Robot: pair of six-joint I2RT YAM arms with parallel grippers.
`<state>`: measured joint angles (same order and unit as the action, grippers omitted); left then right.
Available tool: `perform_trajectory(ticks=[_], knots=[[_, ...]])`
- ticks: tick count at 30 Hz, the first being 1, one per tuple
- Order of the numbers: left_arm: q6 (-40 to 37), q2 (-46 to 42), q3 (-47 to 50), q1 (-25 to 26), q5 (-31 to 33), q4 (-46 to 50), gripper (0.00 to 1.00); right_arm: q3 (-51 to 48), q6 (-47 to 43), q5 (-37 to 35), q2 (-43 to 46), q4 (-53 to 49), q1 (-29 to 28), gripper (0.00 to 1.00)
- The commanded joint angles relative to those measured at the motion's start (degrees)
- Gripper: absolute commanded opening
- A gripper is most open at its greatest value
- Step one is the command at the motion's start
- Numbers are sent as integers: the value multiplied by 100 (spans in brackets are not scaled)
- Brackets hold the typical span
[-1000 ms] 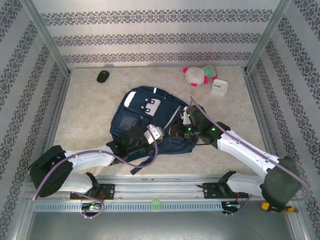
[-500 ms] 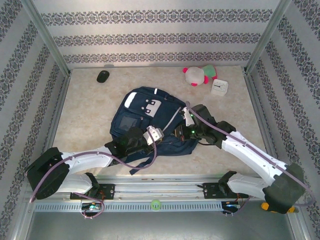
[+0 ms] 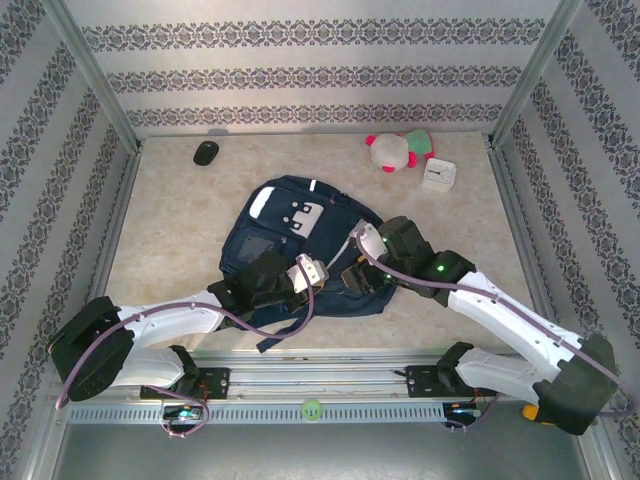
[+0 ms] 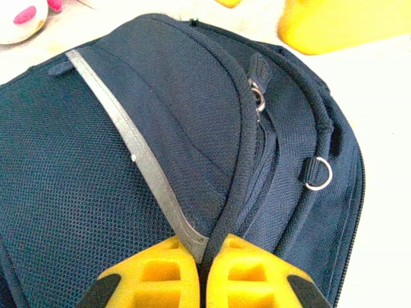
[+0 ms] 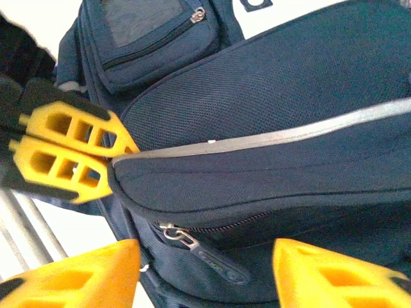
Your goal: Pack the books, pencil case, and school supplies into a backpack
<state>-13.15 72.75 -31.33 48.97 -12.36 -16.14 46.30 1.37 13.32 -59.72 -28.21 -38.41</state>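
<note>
Middle of the table (image 3: 180, 230), there's the backpack (image 3: 285, 235), lying flat with its pale front patch facing up, and both arms are in over its near end. The left gripper (image 4: 209, 250) is pinched narrow on the bag's piped edge, right where the grey strip (image 4: 138, 163) meets the seam (the yellow fingers are almost together, just the fabric rim between them). The right wrist camera catches that same pinch at its left side. The right gripper (image 5: 205, 263) stands wide and holds nothing, a finger on either side of a zipper pull (image 5: 187, 242) lying just under the pinched flap. Past the flap sits a small front pocket (image 5: 151, 32). A metal ring (image 4: 318, 173) hangs on the side webbing. Along the far edge, well apart from the bag: a black mouse (image 3: 205, 152) to the left, a plush toy (image 3: 398, 150) and a white clock (image 3: 439, 175) to the right.
</note>
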Motion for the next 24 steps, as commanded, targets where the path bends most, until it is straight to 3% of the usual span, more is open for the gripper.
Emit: perform_trajectory(ticks=[1, 5, 14, 19, 24], knots=[[-31, -50, -201, -32, -619, 1, 0, -300, -776, 403, 173, 275, 116, 60], [58, -45, -180, -98, -793, -64, 0, -395, -850, 990, -27, 468, 462, 62], [189, -101, -187, -167, -889, -159, 0, -280, -1093, 1643, -623, 404, 510, 58], [196, -129, -224, -234, -760, -106, 0, -262, -1068, 1297, -530, 166, 519, 23], [31, -178, -324, -304, -480, 270, 0, -239, -892, 798, -235, 0, 591, 3]])
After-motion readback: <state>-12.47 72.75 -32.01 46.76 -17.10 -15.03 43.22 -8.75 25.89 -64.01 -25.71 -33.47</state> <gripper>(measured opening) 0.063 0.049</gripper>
